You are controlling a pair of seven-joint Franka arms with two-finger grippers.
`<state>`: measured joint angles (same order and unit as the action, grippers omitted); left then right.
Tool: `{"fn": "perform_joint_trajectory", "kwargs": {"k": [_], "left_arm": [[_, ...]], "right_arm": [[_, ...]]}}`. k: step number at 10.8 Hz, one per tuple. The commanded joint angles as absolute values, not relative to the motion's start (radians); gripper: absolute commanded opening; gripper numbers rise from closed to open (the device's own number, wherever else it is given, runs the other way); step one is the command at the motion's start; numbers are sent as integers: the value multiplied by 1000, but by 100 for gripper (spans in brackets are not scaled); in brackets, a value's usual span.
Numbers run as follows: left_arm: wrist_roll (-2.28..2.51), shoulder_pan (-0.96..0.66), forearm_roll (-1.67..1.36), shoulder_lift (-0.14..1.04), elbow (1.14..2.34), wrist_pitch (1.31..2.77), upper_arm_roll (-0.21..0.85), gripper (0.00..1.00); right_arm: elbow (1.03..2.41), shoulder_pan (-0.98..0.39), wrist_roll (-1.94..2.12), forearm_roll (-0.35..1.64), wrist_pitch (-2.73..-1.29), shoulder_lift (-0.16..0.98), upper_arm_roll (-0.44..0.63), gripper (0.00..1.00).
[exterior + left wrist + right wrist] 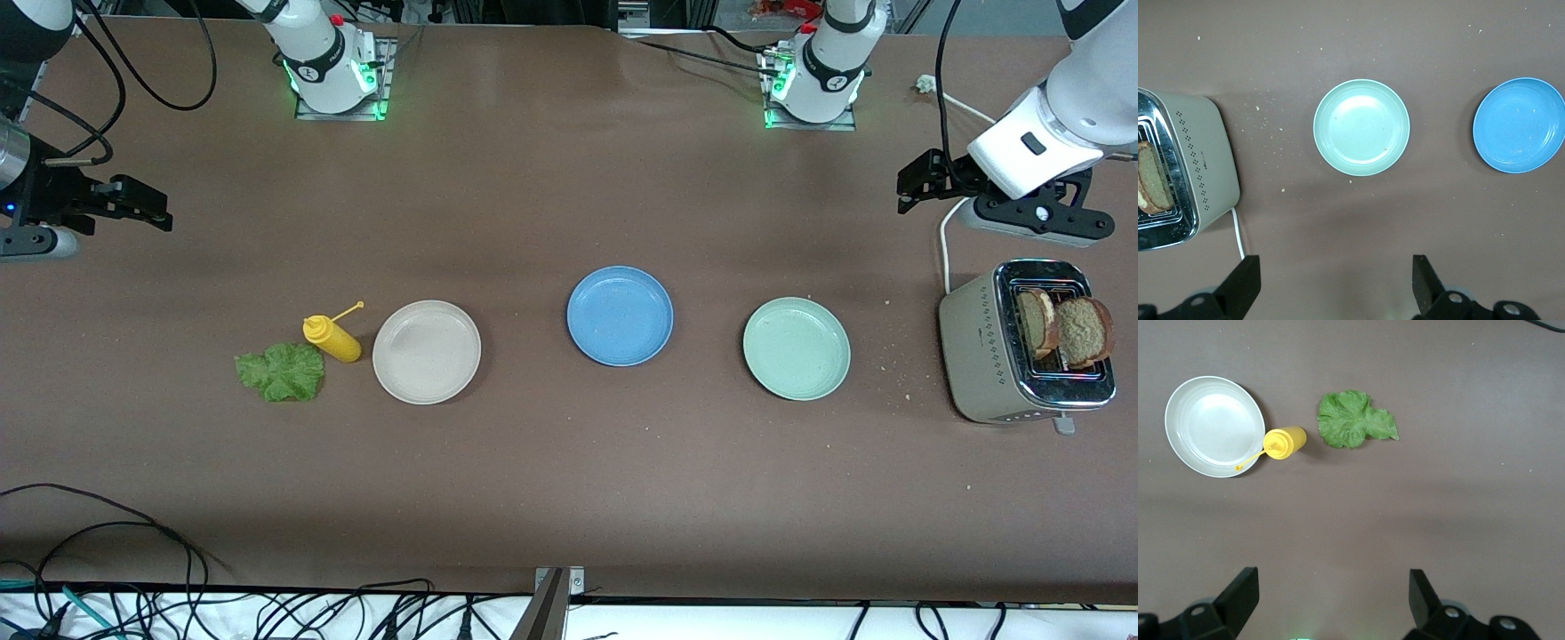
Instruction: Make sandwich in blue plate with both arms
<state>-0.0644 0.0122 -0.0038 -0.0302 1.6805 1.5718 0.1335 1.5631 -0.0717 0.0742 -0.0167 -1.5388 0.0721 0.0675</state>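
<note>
The blue plate (620, 316) sat empty at the middle of the table, between a mint plate (797, 348) toward the left arm's end and a beige plate (427, 351) toward the right arm's end; all three plates were well apart and bare; no sandwich existed yet.

The parts lay at the table's two ends; two bread slices (1064, 331) stood upright in the slots of a toaster (976, 356) at the left arm's end, past the mint plate; a lettuce leaf (281, 372) lay flat on the table at the right arm's end, just beside a yellow bottle (332, 338), which stood close by the beige plate.

The left gripper (916, 185) hung in the air over the table near the toaster, fingers (1245, 283) spread wide and holding nothing; the right gripper (142, 204) hung over bare table at its own end, fingers (1241, 593) likewise spread and empty.

By the look of it, the task stood at its very start, with nothing picked up; the first step was probably a bread slice to the blue plate; that would call for the left gripper to come down over the toaster, close on the crust of one slice, lift it straight out of the slot and carry it over the mint plate to the blue one; the right gripper was well placed to fetch the lettuce afterwards.
</note>
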Motion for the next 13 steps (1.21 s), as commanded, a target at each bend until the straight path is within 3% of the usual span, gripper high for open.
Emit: {"fn": "perform_joint_trajectory", "kwargs": {"k": [1,13], "left_arm": [[-77,11,-2,-34,1681,1565,129,100],[-78,11,-3,-34,1681,1565,129,100]], "right_arm": [[1537,-67,80,-5,-1519,74,77,100],[1503,-67,90,14,-1517,75,72,100]]}}
